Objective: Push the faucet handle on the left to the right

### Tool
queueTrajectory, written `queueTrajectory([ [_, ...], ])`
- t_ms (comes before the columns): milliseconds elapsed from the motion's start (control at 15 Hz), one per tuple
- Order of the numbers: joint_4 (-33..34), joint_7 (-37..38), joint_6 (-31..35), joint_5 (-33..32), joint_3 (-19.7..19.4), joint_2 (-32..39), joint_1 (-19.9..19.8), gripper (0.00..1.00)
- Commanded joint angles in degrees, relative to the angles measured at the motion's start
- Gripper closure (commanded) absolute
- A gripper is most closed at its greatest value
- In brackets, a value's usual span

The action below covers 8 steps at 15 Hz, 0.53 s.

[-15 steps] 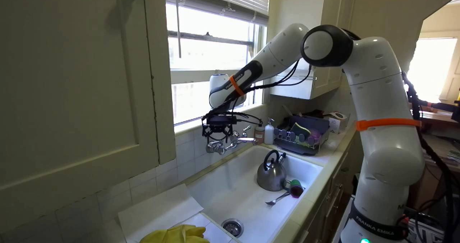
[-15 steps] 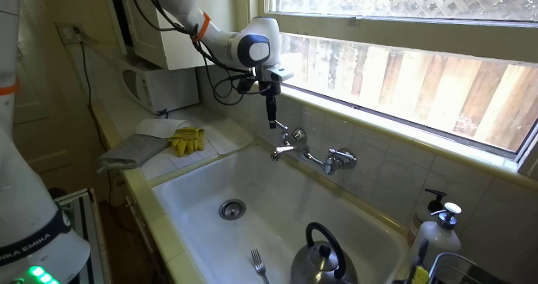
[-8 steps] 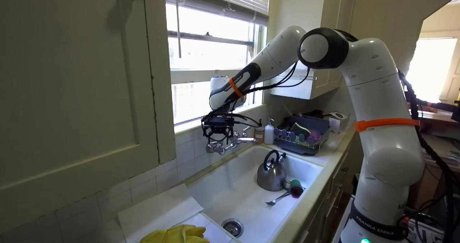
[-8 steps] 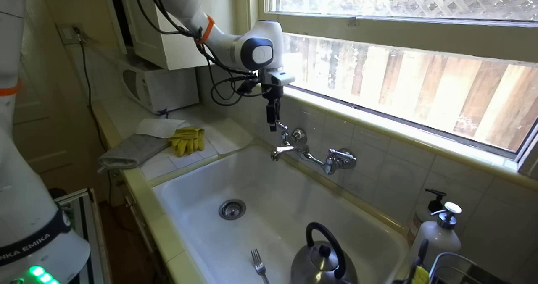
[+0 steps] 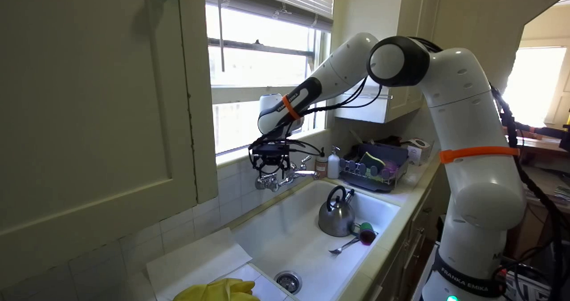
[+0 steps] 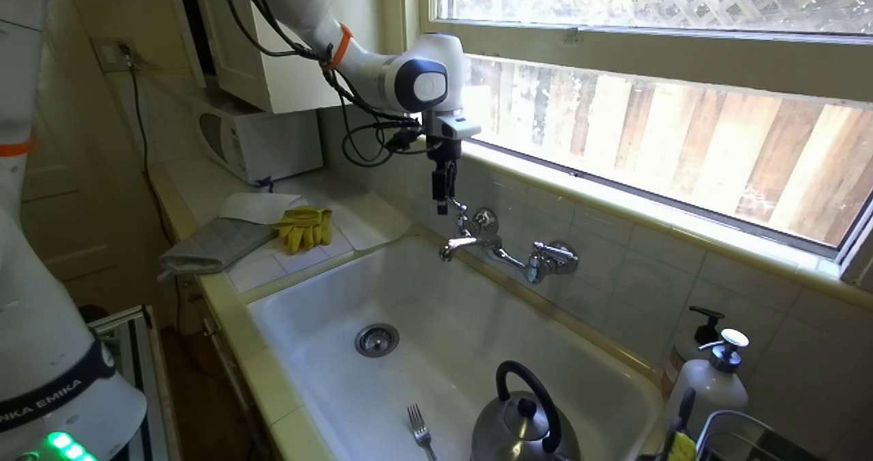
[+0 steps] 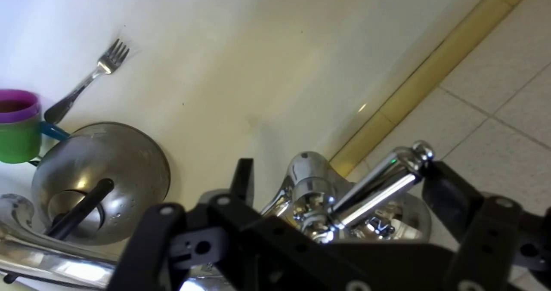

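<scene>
Daylight comes through the window (image 6: 648, 58), which we find at two o'clock in an exterior view, above a tiled wall (image 6: 634, 270) and a white sink (image 6: 443, 290). We also see there a microwave (image 6: 273, 144) near ten o'clock, yellow gloves (image 6: 303, 228) at nine, the drain (image 6: 376, 340) at seven and a white soap bottle (image 6: 709, 386) at four. Our arm (image 5: 481, 194) reaches over the sink from about three o'clock in an exterior view.

For the wrist view, we place the left faucet handle (image 7: 379, 198) at four o'clock, between the fingers (image 7: 452, 192) of our gripper (image 7: 340, 174), its lever slanting toward two o'clock. Those fingers stand released and spread wide; the lever's knobbed end is right at the three-o'clock finger, but whether the two touch we cannot tell. The right handle (image 6: 552, 260), in an exterior view, sits at four o'clock from the left one.

Around the wrist view we note the spout (image 7: 51, 256) at eight o'clock, the steel kettle (image 7: 125, 174) between eight and nine, a green-and-purple cup (image 7: 19, 138) at nine and a fork (image 7: 105, 66) near ten, tines toward half past one.
</scene>
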Motion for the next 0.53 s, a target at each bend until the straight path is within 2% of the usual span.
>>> queueTrajectory([
  [0, 0.9, -2.7, -5.9, -0.3, -0.4, -0.4, 0.3, 0.0],
  [267, 2.1, -6.6, -6.8, 0.2, -0.1, 0.9, -0.1, 0.0],
  [467, 1.5, -7.7, -2.2, 1.6, 0.2, 1.2, -0.4, 0.0],
])
